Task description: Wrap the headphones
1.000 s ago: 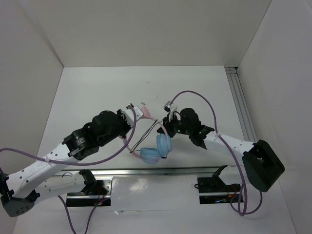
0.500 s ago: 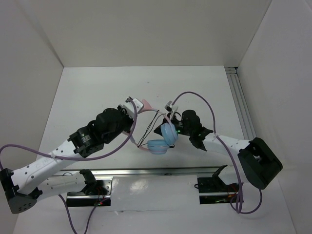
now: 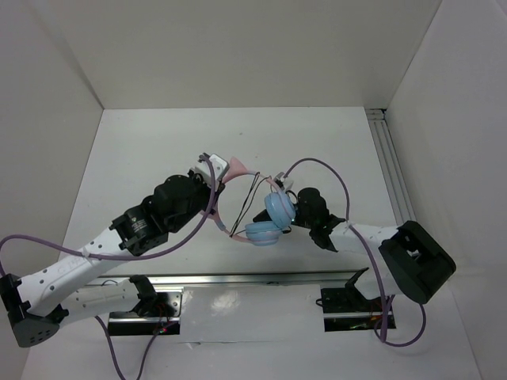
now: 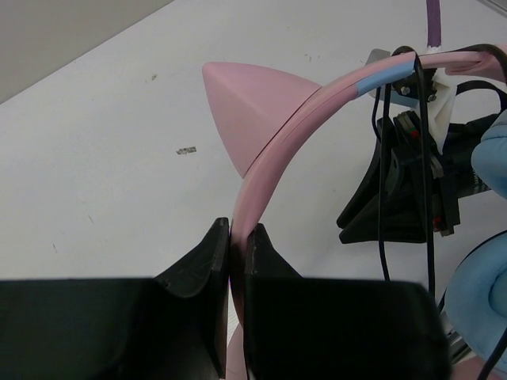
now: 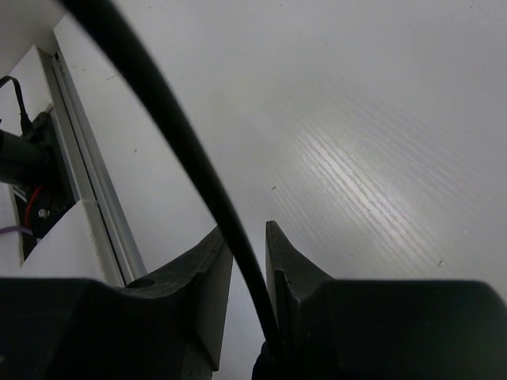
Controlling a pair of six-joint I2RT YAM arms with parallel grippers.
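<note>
The headphones hang in the air between my two arms. Their pink cat-ear headband (image 3: 234, 171) (image 4: 273, 134) is clamped in my left gripper (image 3: 211, 167) (image 4: 238, 237), which is shut on it just below one pink ear. The two light blue ear cups (image 3: 278, 209) (image 4: 489, 154) hang lower, next to my right gripper (image 3: 283, 195). The thin black cable (image 3: 245, 207) (image 4: 426, 158) crosses over the headband and drops down. In the right wrist view the cable (image 5: 162, 119) runs between the partly open jaws of my right gripper (image 5: 248, 237), which is opening.
An aluminium rail (image 3: 390, 166) (image 5: 87, 214) runs along the table's right edge. A metal bar (image 3: 238, 279) with the arm bases lies at the near edge. Thick purple robot cables (image 3: 333, 170) loop over both arms. White walls close the left, back and right.
The left arm has carried the headphones a little farther from the bases. The left gripper moved up and right with the headband; the ear cups swung right towards the right gripper.
</note>
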